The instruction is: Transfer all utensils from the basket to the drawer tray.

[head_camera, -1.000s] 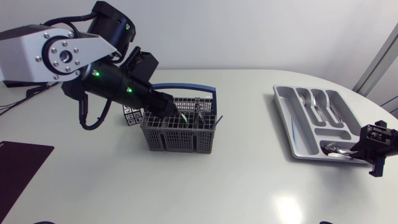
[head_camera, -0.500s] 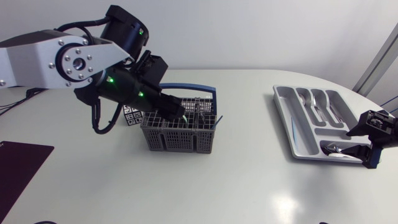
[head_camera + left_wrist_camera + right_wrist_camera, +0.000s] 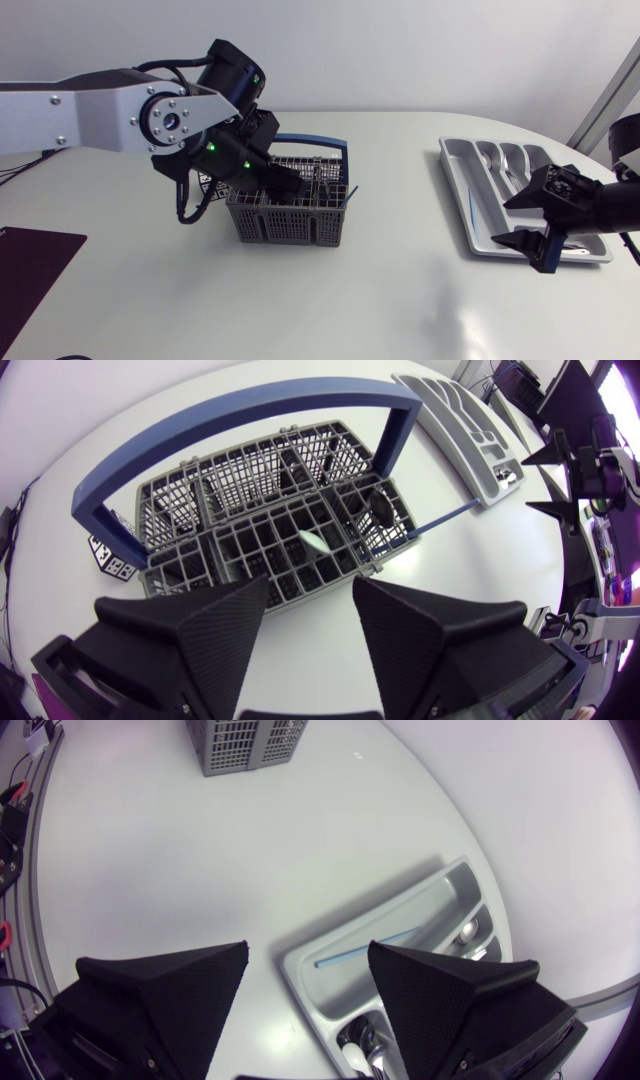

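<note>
1. While a few utensils point(image 3: 322, 185) stand in the basket point(image 3: 285, 225), the left gripper point(image 3: 310, 585) hangs just above its open top, probably lined up to pick one out.
2. Its fingers are spread about halfway, gripping nothing and touching no utensil.
3. The right gripper point(image 3: 502, 224) sits over the near end of the drawer tray point(image 3: 450, 170), fingers wide apart and empty.
4. Spoons point(image 3: 505, 165) already lie in the tray's compartments, so part of the job looks done.
</note>
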{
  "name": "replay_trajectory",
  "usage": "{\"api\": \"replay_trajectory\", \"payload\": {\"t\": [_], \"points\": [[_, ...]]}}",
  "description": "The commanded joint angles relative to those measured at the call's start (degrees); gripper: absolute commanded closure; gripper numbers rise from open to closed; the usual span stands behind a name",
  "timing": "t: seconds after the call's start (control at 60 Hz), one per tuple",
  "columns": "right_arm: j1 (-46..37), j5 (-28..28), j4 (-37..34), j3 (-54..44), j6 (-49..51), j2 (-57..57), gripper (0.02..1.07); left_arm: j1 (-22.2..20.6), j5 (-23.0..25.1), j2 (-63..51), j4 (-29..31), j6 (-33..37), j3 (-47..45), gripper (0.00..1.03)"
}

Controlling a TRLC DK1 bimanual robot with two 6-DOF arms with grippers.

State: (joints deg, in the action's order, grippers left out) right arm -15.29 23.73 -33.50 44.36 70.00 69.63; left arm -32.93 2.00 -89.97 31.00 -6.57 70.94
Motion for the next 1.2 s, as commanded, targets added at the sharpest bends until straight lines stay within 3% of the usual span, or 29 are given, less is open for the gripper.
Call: {"api": "replay_trajectory", "payload": {"t": [0.0,0.15,0.25,0.433,0.483,0.55,0.867,1.183], "points": [[3.1,-1.0,-1.1,-2.6,-3.7,-1.6,0.2,-0.6,-0.3,-1.3,0.5,-3.5,2.2,0.43],[5.9,-1.8,-0.8,-3.7,-5.7,-2.2,0.2,-0.9,0.5,-1.6,3.0,-4.8,4.4,0.38],[6.9,-2.2,-0.8,-4.2,-6.1,-2.4,0.2,-0.6,3.4,-1.6,3.7,-4.9,5.3,0.38],[8.3,-2.6,-0.8,-4.3,-6.7,-3.1,0.2,-1.2,3.5,-2.7,3.9,-4.7,6.1,0.37],[8.5,-2.6,-0.9,-4.5,-6.7,-3.3,0.2,-1.3,3.5,-3.2,4.0,-4.7,6.1,0.28],[8.9,-2.6,-0.8,-5.0,-6.9,-3.4,0.2,-1.3,3.5,-3.8,4.6,-4.8,6.5,0.05],[10.8,-3.0,-0.7,-5.9,-8.1,-3.7,0.2,-1.9,-3.7,-4.7,6.3,-6.9,7.7,0.06],[11.7,-3.1,-0.6,-6.8,-8.5,-4.1,0.2,-2.7,-3.8,-6.0,7.2,-15.7,9.5,0.06]]}}
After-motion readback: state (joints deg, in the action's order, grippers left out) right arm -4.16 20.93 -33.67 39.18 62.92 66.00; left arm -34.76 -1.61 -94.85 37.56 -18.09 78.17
